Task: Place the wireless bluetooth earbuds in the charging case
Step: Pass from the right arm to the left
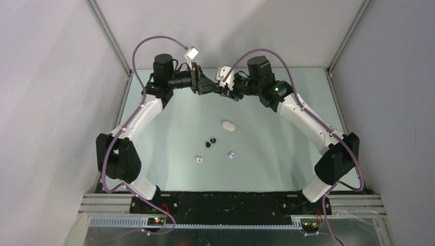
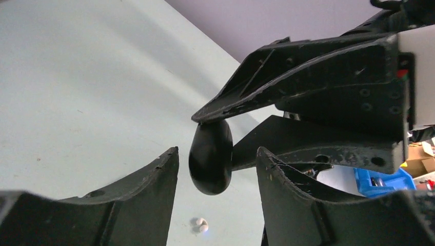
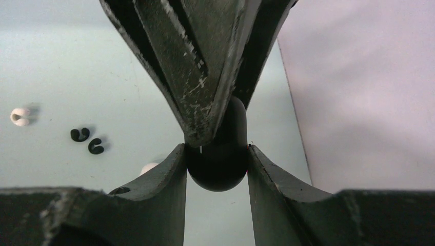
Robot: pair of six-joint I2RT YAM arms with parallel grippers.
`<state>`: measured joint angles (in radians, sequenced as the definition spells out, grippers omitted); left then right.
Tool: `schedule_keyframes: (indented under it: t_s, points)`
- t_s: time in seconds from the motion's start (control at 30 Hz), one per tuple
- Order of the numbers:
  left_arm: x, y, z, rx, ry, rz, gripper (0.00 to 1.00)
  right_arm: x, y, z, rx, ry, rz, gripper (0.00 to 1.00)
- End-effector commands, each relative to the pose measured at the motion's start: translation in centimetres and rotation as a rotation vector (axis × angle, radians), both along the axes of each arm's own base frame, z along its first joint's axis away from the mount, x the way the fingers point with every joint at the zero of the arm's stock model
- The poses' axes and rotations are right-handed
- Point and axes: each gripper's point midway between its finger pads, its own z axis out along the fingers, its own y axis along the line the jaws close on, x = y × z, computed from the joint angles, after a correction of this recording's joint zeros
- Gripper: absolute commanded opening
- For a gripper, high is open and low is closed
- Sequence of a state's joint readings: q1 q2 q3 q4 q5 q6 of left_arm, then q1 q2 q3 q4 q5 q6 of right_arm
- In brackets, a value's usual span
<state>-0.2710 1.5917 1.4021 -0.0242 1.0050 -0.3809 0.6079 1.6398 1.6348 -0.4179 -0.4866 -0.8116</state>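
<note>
My right gripper (image 3: pixel 216 148) is shut on a black oval charging case (image 3: pixel 218 171), held in the air at the back of the table. My left gripper (image 2: pixel 215 151) is open, with one finger on each side of the same case (image 2: pixel 210 156) and a gap on both sides. In the top view the two grippers meet tip to tip, left (image 1: pixel 208 87) and right (image 1: pixel 222 91), and hide the case. Two black earbuds (image 1: pixel 211 142) and two white earbuds (image 1: pixel 199 159) (image 1: pixel 232 155) lie on the table. The black pair (image 3: pixel 87 141) and one white bud (image 3: pixel 20 116) show in the right wrist view.
A white oval case (image 1: pixel 229 125) lies shut on the table behind the buds; its edge peeks out beside the left finger in the right wrist view. One white bud (image 2: pixel 200 224) shows below the left fingers. Metal frame posts (image 1: pixel 328 72) and grey walls enclose the table.
</note>
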Motion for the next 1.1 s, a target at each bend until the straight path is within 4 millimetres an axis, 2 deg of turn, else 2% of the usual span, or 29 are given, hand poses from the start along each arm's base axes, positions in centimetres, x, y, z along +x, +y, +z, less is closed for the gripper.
schedule_keyframes:
  t_s: [0.0,0.2,0.3,0.67,0.7,0.77,0.8,0.83,0.87,0.9,0.93,0.97,1.0,1.03,1.07]
  points:
    - [-0.4,-0.5,2.0,-0.024,-0.06,-0.058,0.61,0.5,0.2,4.3,0.084,-0.1,-0.024,0.3]
    - [-0.4,-0.6,1.7,-0.028,-0.037,-0.075,0.56,0.8,0.3,4.6,0.091,-0.117,-0.042,0.3]
    - [-0.6,-0.8,1.7,-0.031,-0.036,-0.092,0.43,0.6,0.6,4.4,0.084,-0.123,-0.032,0.3]
    - [-0.7,-1.2,1.6,-0.038,-0.024,-0.134,0.12,-0.8,1.9,3.4,0.054,-0.135,0.024,0.32]
    - [-0.8,-1.3,1.6,-0.039,-0.023,-0.141,0.1,-0.9,1.9,3.2,0.053,-0.13,0.025,0.35]
    - [-0.9,-1.3,1.5,-0.038,-0.029,-0.148,0.04,-1.4,1.9,2.9,0.058,-0.099,0.045,0.46]
    - [-0.9,-1.2,1.4,-0.036,-0.037,-0.15,0.01,-1.7,1.7,2.9,0.072,-0.073,0.066,0.57]
    - [-1.1,-1.1,1.4,-0.036,-0.043,-0.157,0.01,-2.5,1.8,3.0,0.1,-0.017,0.1,0.62]
    - [-1.1,-1.0,1.3,-0.033,-0.058,-0.161,0.0,-2.0,0.9,3.1,0.116,0.017,0.086,0.73]
    - [-1.6,-0.8,1.3,-0.035,-0.068,-0.181,0.0,-2.6,0.8,3.7,0.154,0.086,0.1,0.77]
    - [-1.7,-0.7,1.3,-0.03,-0.097,-0.191,0.0,-2.0,-0.2,3.9,0.172,0.119,0.082,0.85]
    - [-2.5,-0.4,1.3,-0.03,-0.117,-0.208,0.0,-2.6,-0.4,4.5,0.199,0.181,0.099,0.87]
    - [-2.7,-0.2,1.4,-0.02,-0.18,-0.214,0.0,-2.2,-1.0,4.4,0.208,0.215,0.09,0.92]
    - [-3.3,0.1,1.3,-0.013,-0.214,-0.213,0.0,-2.9,-1.1,4.9,0.219,0.271,0.111,0.93]
    - [-3.3,0.3,1.3,0.003,-0.288,-0.211,0.0,-2.7,-1.3,4.4,0.217,0.311,0.112,0.94]
